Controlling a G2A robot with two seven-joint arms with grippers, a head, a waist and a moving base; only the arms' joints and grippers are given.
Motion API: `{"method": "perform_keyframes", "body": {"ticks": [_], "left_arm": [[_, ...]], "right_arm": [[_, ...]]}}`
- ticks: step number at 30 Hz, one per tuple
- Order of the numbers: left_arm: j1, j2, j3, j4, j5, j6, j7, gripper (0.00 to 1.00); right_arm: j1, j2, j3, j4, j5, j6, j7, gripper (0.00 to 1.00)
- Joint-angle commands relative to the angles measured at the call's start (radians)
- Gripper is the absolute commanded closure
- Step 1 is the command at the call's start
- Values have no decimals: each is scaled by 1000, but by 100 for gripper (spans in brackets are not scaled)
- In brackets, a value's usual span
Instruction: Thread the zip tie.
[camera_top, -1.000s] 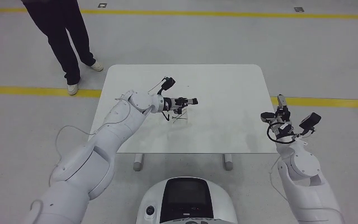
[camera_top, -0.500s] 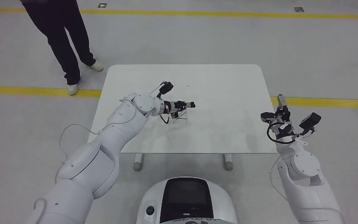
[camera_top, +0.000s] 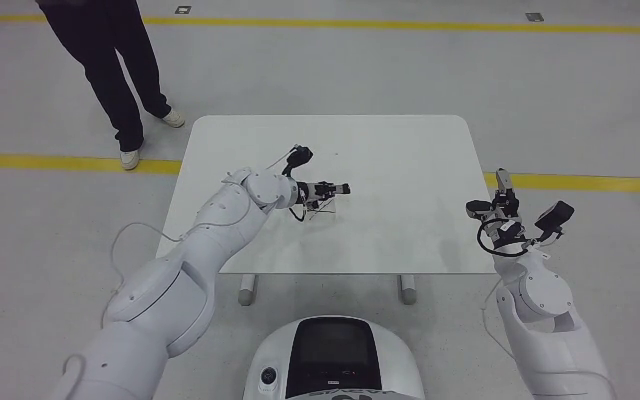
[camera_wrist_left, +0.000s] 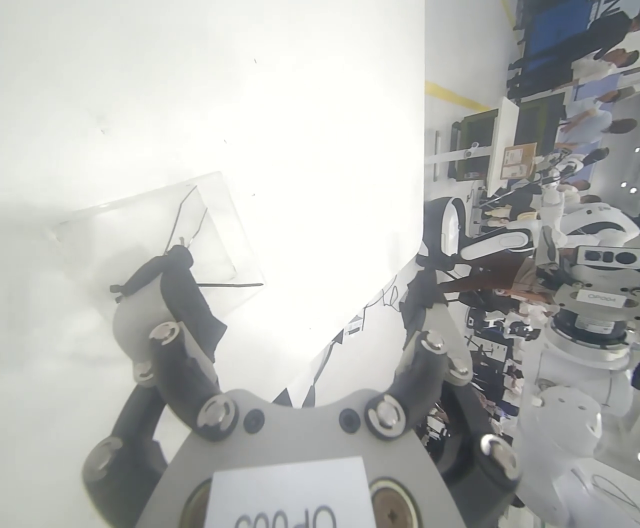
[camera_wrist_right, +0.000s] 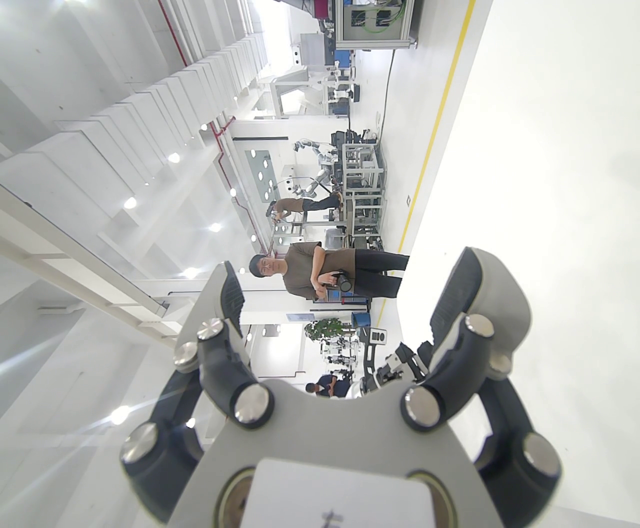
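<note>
A thin black zip tie (camera_wrist_left: 186, 215) lies on a clear plastic plate (camera_wrist_left: 227, 210) on the white table (camera_top: 400, 160). It is bent into an angular loop, and one straight strand (camera_wrist_left: 231, 285) runs across the plate. My left gripper (camera_wrist_left: 300, 270) is open just above the plate, with one tape-wrapped fingertip (camera_wrist_left: 172, 272) over the zip tie and the other out over bare table. In the top view the left gripper (camera_top: 338, 188) hovers left of the table's middle, with the zip tie (camera_top: 319, 207) just beneath it. My right gripper (camera_wrist_right: 345, 280) is open and holds nothing, off the table's right edge (camera_top: 500, 198).
The table's right half and far side are bare white surface. A person's legs (camera_top: 115, 60) stand on the floor beyond the far left corner, away from the table. Yellow floor lines run on both sides.
My left gripper has come down slightly, over the plate. The right arm has not moved.
</note>
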Motion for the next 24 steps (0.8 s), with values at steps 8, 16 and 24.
{"method": "perform_keyframes", "body": {"ticks": [8, 16, 24], "left_arm": [[-19, -28, 25, 56, 30, 7, 2, 0], [-34, -60, 46, 111, 46, 9, 5, 0], [-43, -87, 57, 160, 47, 2, -7, 0]], "right_arm": [[0, 0, 0, 0, 0, 0, 0, 0], [0, 0, 0, 0, 0, 0, 0, 0], [0, 0, 0, 0, 0, 0, 0, 0]]}}
